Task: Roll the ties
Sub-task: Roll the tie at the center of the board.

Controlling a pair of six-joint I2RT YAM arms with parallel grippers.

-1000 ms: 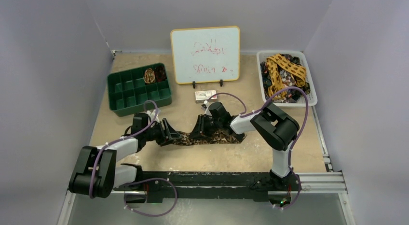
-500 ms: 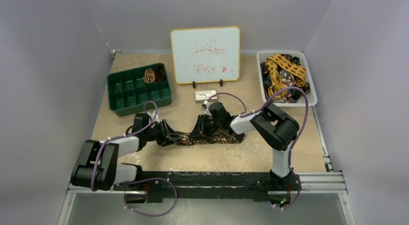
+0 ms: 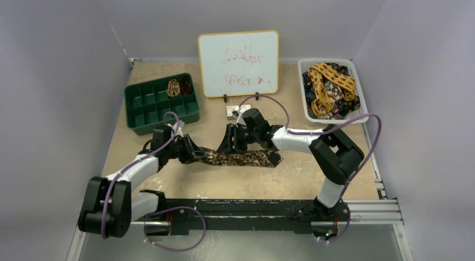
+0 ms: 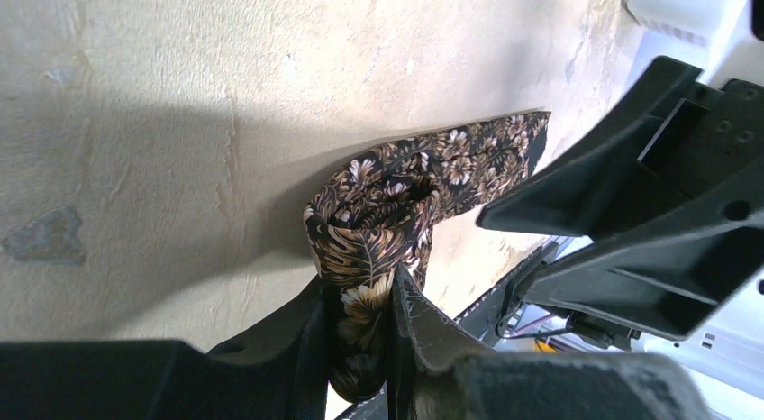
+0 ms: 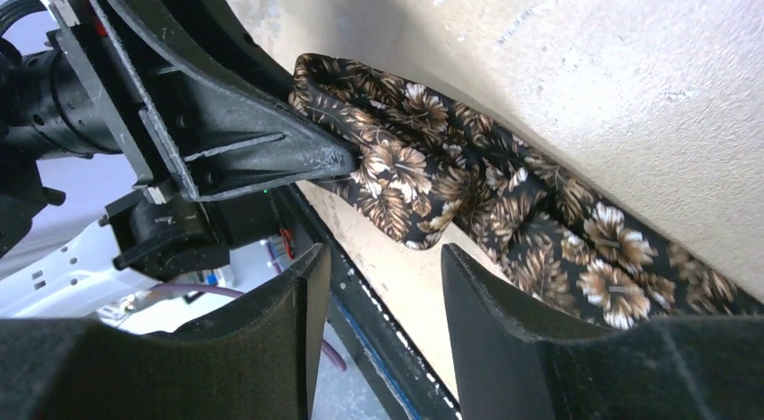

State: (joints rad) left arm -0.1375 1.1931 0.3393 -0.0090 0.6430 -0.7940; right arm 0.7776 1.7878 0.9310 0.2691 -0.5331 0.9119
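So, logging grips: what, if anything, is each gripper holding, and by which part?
Left gripper pinches the brown tie at its folded-over end; right gripper is open, holding nothing.

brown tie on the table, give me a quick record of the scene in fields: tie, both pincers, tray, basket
brown tie: lying along the table, left end curled into a loose loop
left pincer: shut on the looped end
right pincer: open, over the tie beside the loop, gripping nothing
green tray: two coiled ties in back compartments
white basket: unrolled ties piled inside
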